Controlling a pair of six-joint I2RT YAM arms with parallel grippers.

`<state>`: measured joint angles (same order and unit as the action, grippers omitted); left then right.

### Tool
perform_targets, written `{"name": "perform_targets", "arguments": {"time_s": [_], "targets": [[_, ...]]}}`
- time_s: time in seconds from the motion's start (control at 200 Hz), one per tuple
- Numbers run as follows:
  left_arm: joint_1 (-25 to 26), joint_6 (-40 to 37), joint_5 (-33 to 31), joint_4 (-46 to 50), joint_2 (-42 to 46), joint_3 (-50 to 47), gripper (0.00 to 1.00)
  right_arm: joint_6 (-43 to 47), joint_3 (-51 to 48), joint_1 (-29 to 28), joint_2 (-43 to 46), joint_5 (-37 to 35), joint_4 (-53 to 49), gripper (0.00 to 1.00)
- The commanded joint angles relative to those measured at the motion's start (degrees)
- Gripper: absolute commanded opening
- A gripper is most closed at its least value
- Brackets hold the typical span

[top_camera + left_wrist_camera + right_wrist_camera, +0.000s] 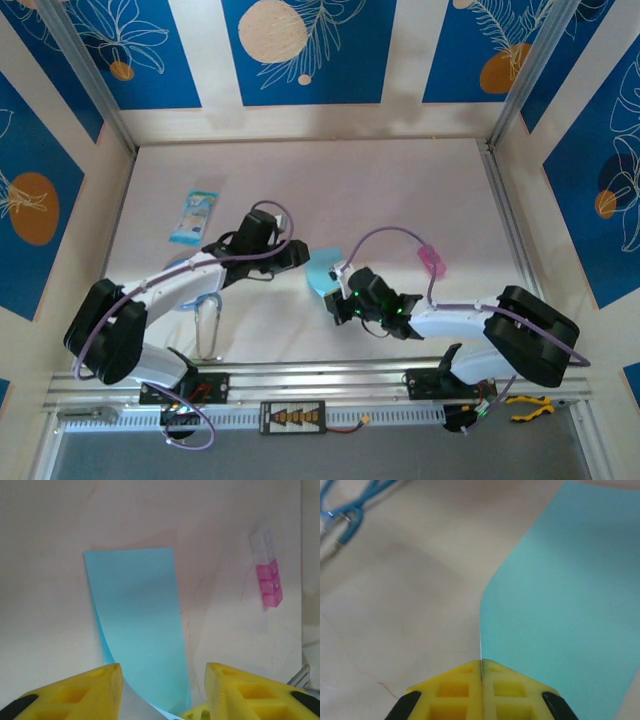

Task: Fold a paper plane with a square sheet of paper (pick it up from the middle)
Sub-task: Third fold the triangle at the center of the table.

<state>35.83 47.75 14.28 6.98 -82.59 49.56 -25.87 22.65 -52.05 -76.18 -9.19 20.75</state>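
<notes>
Far left: a flat, glossy blue-and-white printed packet (194, 215) lies on the pale, matte surface (400, 190). Nearer my bases, a slim blue stethoscope (205, 318) lies flat.

My left tool (162, 692) stands part open. Its two yellow, ribbed fingers (95, 690) are apart and grip nothing, and the near end of the sheet passes between them.

Centre: the square sheet of paper (135, 615) is thin, smooth and plain light blue. It sits on the surface between my two tools, curled over itself so that it reads as a tall rectangle, with a second layer showing along its left edge.

My right tool (481, 666) is fully closed — its yellow fingers meet on one edge of the sheet, which curves away from that grip.

Right: a small pink item (269, 582), translucent and blocky — part clear, part pink — lies well apart from the sheet. Yellow-handled pliers (528, 405) lie by my right base.
</notes>
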Motion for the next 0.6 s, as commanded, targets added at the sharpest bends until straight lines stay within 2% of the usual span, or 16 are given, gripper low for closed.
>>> {"name": "perform_targets", "arguments": {"time_s": [0.0, 0.155, 0.3, 0.595], "targets": [[-0.98, -7.02, 3.84, 3.82, -4.81, 5.65, 0.44, -3.19, 1.24, 3.73, -0.50, 16.22, 2.03, 0.00], [-0.96, -11.41, 7.97, 6.87, -14.02, 15.41, 0.35, -3.66, 3.12, 6.38, -4.26, 20.80, 2.77, 0.00], [-0.97, -14.09, 9.36, 11.15, -21.85, 22.65, 0.29, -3.92, 4.13, 6.61, -7.57, 21.15, 4.73, 0.00], [-0.89, -17.57, 8.66, 15.72, -32.07, 28.12, 0.22, -4.37, 5.00, 8.09, -11.17, 21.93, 6.98, 0.00]]}}
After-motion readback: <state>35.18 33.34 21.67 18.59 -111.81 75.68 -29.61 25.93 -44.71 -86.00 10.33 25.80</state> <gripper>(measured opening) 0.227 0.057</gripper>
